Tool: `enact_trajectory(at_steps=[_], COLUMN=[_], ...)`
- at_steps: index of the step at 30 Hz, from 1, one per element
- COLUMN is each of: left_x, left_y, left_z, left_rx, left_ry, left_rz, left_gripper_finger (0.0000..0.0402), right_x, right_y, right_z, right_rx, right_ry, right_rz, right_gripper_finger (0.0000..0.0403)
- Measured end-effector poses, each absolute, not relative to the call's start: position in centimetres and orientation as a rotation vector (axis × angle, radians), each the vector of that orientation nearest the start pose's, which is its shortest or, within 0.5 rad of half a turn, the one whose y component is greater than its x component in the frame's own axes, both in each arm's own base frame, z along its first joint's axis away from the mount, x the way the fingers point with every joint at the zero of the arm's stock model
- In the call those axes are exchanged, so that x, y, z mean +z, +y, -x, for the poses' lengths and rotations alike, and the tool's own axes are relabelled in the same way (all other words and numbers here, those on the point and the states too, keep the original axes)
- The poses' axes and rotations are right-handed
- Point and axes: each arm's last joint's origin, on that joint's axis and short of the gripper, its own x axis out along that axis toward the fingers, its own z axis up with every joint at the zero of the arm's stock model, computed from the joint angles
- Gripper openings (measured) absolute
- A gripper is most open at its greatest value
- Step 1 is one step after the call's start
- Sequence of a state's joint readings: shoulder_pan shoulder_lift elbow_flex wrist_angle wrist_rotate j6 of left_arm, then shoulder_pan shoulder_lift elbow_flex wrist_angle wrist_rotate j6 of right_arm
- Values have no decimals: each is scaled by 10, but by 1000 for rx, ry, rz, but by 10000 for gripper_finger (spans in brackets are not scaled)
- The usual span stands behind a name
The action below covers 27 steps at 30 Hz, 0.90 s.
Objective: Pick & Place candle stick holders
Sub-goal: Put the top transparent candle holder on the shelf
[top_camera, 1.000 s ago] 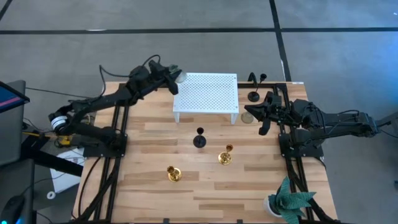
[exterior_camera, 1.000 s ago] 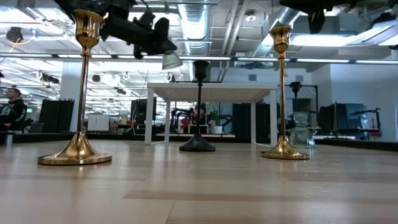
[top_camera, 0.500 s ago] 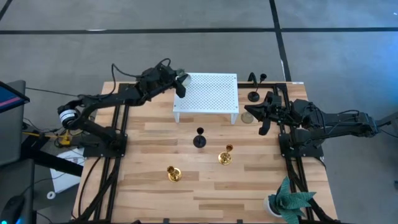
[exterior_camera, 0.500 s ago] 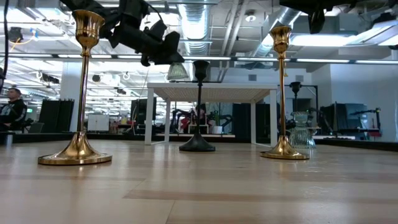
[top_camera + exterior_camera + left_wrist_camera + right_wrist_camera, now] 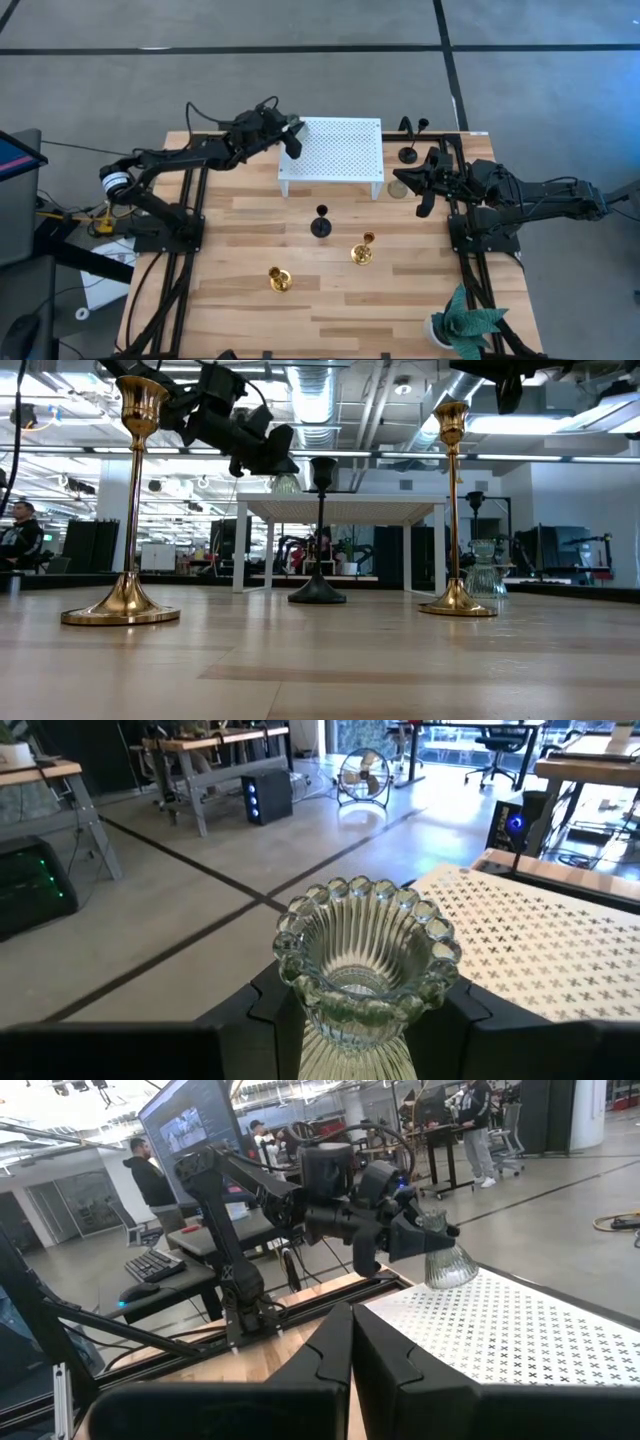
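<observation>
Fingers of left gripper [image 5: 291,135] clamped on pale green glass holder [image 5: 365,965], carried in air over far-left corner of white perforated stand [image 5: 335,150]; not touching the stand top, rim facing up. Seen too from right wrist view as glass bulb [image 5: 441,1260] hanging off left arm's tip above stand surface. Fingers of right gripper [image 5: 420,185] fully closed, holding nothing, parked at right table edge beside second glass holder [image 5: 399,187]. Still on wooden table [image 5: 240,250]: black holder [image 5: 321,222] in front of stand, gold holder [image 5: 362,250] right of centre, gold holder [image 5: 279,279] nearer front, another black holder [image 5: 408,152] by stand's right side. Plant in white pot [image 5: 462,325] at front-right corner, not part of job. Step judged: transport phase of first placement, likely onto stand. Next move calls for keeping holder upright, base down, lowering onto a clear patch well inside stand edge, then opening fingers; glass wide at the base, but tipping or rolling off edge a risk.
</observation>
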<state>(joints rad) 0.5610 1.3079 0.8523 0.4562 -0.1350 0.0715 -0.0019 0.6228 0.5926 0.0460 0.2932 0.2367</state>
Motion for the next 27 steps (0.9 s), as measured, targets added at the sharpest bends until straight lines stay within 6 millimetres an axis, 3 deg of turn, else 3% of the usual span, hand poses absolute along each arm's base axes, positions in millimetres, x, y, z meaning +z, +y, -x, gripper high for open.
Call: enact_trajectory(at_steps=[10,27], left_x=[293,294], left_y=[165,166], left_z=[-255,-254], left_rx=[699,720], left_ry=[46,38], left_rz=[-63,-65], left_gripper_finger=[129,129], right_x=[312,312], right_y=[-9,-9], right_z=[-148,-148], right_rx=[-292,-292], right_ry=[-50,-51], right_rz=[-237,-237], right_gripper_finger=[0,0])
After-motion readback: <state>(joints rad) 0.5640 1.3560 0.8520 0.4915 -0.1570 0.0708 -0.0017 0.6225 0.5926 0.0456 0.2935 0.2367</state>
